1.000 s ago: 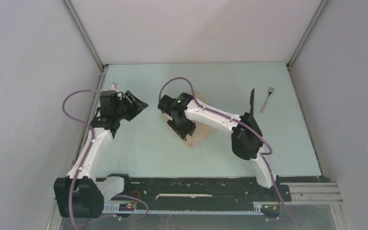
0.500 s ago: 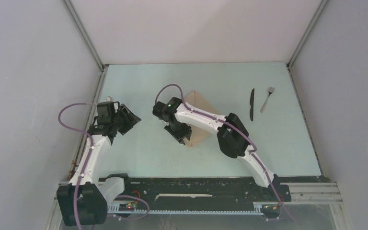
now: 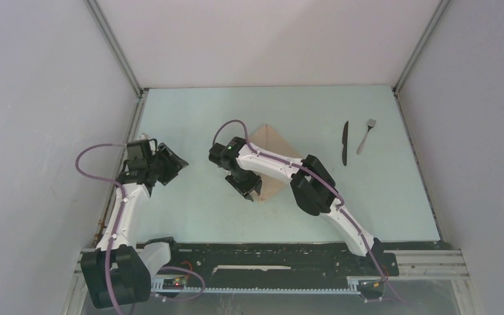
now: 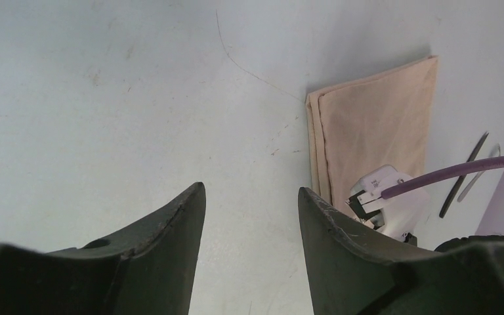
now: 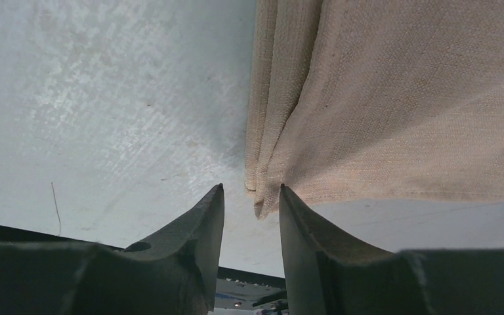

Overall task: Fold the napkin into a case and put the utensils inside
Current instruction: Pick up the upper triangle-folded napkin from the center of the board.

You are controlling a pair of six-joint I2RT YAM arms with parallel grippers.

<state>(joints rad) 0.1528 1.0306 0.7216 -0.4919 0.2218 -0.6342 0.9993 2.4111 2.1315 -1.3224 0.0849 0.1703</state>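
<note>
Right end effector (image 5: 251,189) nearer, agape astride napkin (image 5: 400,98) corner (wrist view only); left end effector (image 4: 251,188) agape.

napkin (image 3: 274,141): beige, folded, flat | knife (image 3: 344,142), fork (image 3: 365,136): side by side, right

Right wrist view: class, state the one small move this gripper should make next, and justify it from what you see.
Probably close the right gripper on the napkin: its folded corner sits right between the open jaws, not yet pinched, so a grip likely comes before the next fold.
</note>
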